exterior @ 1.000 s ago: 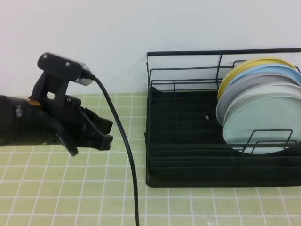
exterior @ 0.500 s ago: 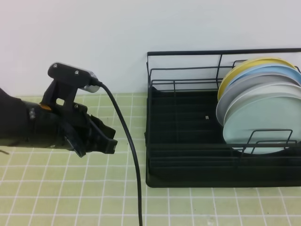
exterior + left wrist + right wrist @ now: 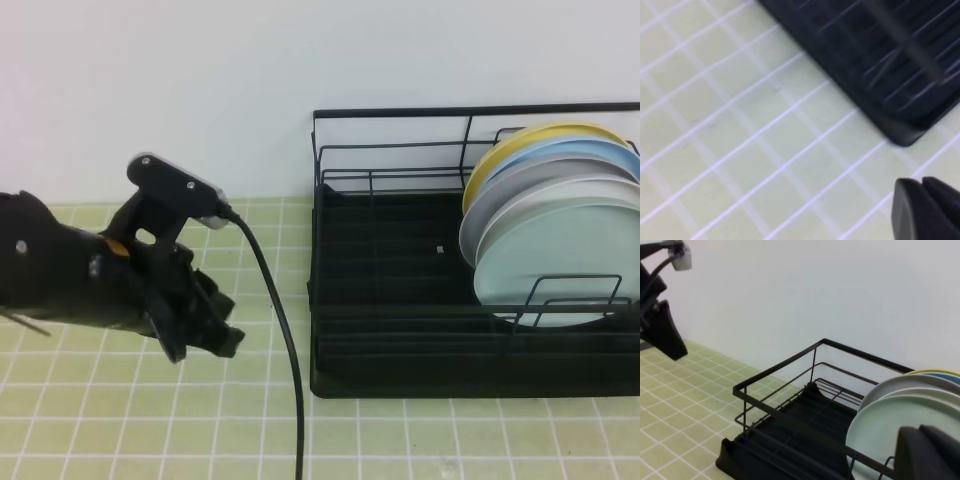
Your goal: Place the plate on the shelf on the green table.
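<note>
Glossily, round pale aqua plate (image 3: 556,268) upright among black wire shelf (image 3: 400,300) loops

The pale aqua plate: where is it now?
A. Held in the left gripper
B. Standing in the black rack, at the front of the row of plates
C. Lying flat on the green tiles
B: the pale aqua plate stands on edge in the black rack, nearest the camera.

Light was bright, even and soft, with faint shadows. The left wrist view was blurred throughout; the rack (image 3: 880,60) looked smeared there.
</note>
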`<move>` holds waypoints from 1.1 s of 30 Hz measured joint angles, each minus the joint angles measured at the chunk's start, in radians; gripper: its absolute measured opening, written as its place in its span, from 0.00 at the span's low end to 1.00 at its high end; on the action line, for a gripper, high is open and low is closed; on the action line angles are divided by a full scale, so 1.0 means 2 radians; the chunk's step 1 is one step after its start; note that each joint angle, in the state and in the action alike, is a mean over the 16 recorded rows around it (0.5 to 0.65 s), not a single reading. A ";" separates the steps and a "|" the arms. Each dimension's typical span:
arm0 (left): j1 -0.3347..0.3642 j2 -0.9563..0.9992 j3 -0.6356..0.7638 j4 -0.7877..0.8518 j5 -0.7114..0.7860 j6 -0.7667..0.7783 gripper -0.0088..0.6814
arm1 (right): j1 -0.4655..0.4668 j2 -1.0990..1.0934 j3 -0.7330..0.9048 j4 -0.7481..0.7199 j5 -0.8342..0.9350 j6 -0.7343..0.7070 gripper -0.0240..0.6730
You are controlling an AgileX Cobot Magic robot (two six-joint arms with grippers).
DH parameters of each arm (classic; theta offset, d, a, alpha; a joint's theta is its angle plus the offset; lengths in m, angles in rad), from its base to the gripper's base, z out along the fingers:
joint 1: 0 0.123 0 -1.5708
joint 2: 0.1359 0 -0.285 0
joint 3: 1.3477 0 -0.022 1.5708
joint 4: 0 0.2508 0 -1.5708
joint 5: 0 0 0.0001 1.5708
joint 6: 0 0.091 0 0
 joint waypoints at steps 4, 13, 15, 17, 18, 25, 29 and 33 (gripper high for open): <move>-0.006 -0.025 0.002 0.085 -0.008 -0.073 0.01 | 0.000 0.000 0.000 0.000 0.000 0.000 0.03; -0.011 -0.143 0.068 0.224 -0.092 -0.217 0.01 | 0.000 0.000 0.000 0.003 0.001 0.000 0.03; -0.010 -0.181 0.100 0.234 -0.123 -0.231 0.01 | 0.000 0.000 0.000 0.003 0.001 0.000 0.03; -0.007 -0.223 0.138 0.235 -0.155 -0.239 0.01 | 0.000 0.000 0.000 0.004 0.001 0.000 0.03; -0.004 -0.245 0.159 0.233 -0.172 -0.242 0.01 | 0.000 0.000 0.000 0.004 0.001 0.000 0.03; 0.033 -0.411 0.314 0.208 -0.262 -0.276 0.01 | 0.000 0.000 0.000 0.004 0.001 0.000 0.03; 0.068 -0.499 0.388 0.195 -0.279 -0.309 0.01 | 0.000 0.000 0.000 0.004 0.001 0.000 0.03; 0.104 -0.569 0.439 0.189 -0.272 -0.347 0.01 | 0.000 0.000 0.000 0.004 0.001 0.000 0.03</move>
